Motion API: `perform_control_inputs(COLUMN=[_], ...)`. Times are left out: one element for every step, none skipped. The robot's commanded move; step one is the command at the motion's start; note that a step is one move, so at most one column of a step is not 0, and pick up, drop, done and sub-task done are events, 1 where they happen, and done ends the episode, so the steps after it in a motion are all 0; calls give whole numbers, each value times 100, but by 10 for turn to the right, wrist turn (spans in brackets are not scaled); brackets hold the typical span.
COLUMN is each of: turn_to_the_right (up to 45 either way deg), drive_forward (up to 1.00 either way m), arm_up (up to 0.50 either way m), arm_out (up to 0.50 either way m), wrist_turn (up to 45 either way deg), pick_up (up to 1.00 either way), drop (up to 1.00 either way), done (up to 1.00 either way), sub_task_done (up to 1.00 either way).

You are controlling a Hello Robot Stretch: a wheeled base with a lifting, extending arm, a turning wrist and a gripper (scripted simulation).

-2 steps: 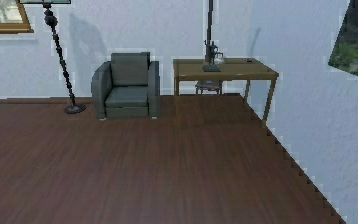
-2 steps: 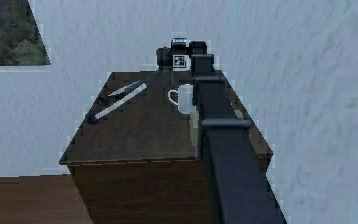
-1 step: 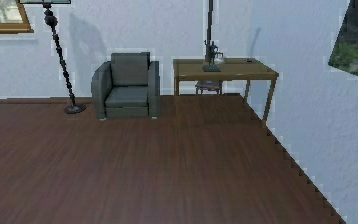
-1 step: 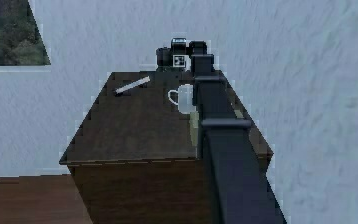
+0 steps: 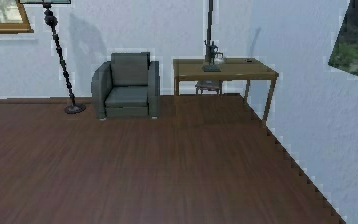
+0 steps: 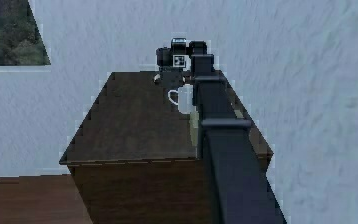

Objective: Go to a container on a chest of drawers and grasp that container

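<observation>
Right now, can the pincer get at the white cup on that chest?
Probably yes: the arm lies over the chest, the white cup close beside it, nothing between. The pincer sits farther out, so pulling back seems needed.

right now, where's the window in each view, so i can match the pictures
Forward view: the window sits at the right edge, high up, right of the wooden table.
Arm side view: likely the same window, top left corner, left of the chest of drawers bearing a white mug.
Shared landmark: the dark wood floor.
</observation>
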Motion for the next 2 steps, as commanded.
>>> perform_control_inputs(turn_to_the_right=[0, 0], drive_forward=[0, 0], arm_up=[0, 0], arm_out=[0, 0], wrist_turn=[90, 0], pick_up=[0, 100], drop=[0, 0], done=[0, 0], sub_task_done=[0, 0])
